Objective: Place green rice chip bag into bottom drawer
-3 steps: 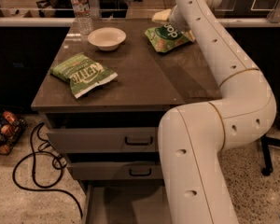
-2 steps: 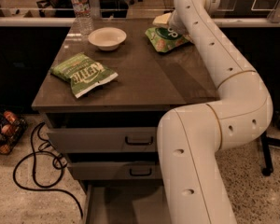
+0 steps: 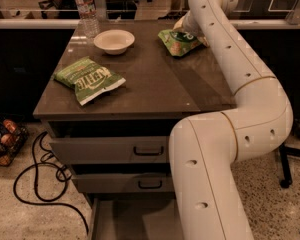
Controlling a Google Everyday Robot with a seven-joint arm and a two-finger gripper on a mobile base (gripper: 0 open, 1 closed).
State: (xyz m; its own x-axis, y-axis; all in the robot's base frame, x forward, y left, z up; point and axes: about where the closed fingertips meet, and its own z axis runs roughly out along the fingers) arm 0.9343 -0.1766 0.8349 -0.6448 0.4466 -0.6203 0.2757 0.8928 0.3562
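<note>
You saw almost nothing shift since the earlier frame. The bright light-green crinkly rice chip bag (image 3: 176,43) stayed at the far right of the brown cabinet top (image 3: 150,84). The gripper (image 3: 186,28) sat at its far edge, half hidden by the white arm (image 3: 240,109). You could not tell whether it held the bag. The wide grey bottom drawer (image 3: 120,219) stood pulled open below. A white bowl (image 3: 114,40), a clear plastic bottle (image 3: 86,9) and a duller green snack bag (image 3: 88,79) lay further left.
</note>
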